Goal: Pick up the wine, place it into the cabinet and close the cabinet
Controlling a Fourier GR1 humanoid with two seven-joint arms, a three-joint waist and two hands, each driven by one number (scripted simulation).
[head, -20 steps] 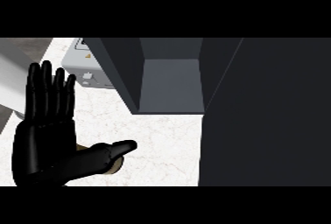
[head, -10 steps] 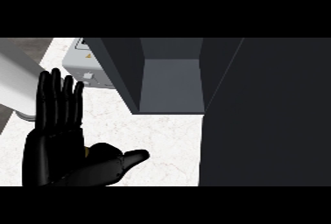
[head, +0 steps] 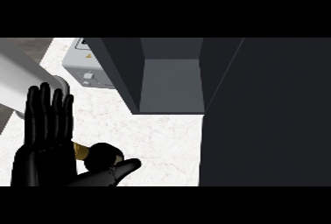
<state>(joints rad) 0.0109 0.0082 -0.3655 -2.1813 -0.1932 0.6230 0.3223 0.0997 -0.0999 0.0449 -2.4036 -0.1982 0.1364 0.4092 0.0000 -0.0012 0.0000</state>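
Down in the near left corner is the black left hand [head: 42, 157]. Its fingers [head: 48, 109] point straight up, side by side, and its thumb [head: 116, 169] sticks out to the right, so the hand is open and flat, not closed on anything. The wine [head: 97, 154] is right there in the gap between the palm and the thumb. Only a small bit of it shows, a gold band and a dark round part (the hand hides the rest). It sits close against the hand, but I cannot tell if the two touch. Under them is the white counter [head: 161, 135], with thin pale lines in it like stone. A little farther back stands the cabinet [head: 123, 70], well apart from the wine. It is open, with dark walls and a bare grey inside. Its big dark door [head: 265, 113] fills the whole right side of the view. To the left of the cabinet, at the back of the counter, sits a pale grey box [head: 87, 70] with small marks on its front. At the far left, a fat grey tube [head: 22, 74] slants down behind the fingertips, and I cannot tell what it is.
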